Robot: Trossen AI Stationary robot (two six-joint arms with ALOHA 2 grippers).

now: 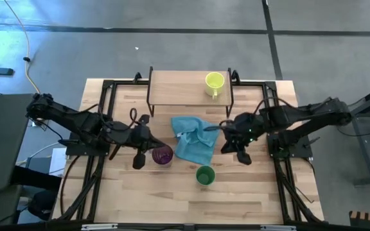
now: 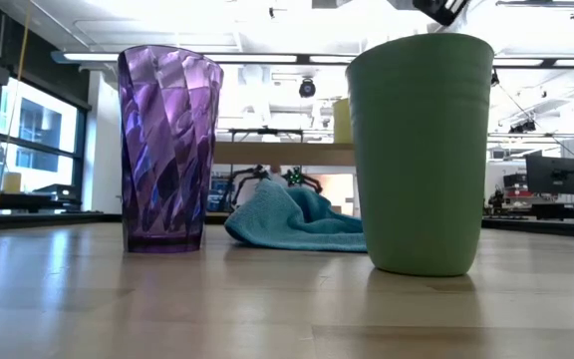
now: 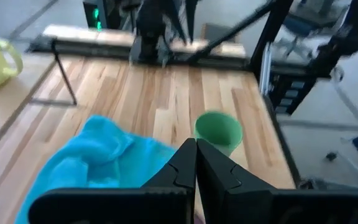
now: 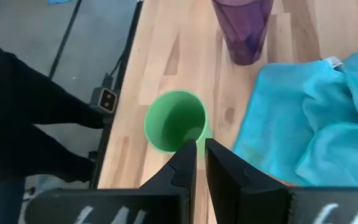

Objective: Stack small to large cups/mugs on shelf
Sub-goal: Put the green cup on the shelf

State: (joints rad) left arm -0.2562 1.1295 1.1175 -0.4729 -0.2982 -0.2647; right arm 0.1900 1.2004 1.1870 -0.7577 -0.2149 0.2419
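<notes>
1. Jaws on both arms stand pressed nearly together and hold nothing: the left gripper (image 1: 148, 146) hovers just beside the purple tumbler (image 1: 163, 156), and the right gripper (image 1: 235, 142) hangs near the edge of the blue cloth (image 1: 193, 140), above and back from the green cup (image 1: 205, 175).
2. Done so far, as I judge it: only the yellow-green mug (image 1: 214, 83) is up on the shelf (image 1: 178, 88), standing upright near its right end with its handle toward the front.
3. Left to do: the green cup and the purple tumbler both stand upright on the wooden surface (image 1: 262, 192), apart from each other, with the cloth lying crumpled between them and the shelf.
4. Nothing is nested in anything yet, so I would call the task roughly a third along, with two cups to lift and place.
</notes>
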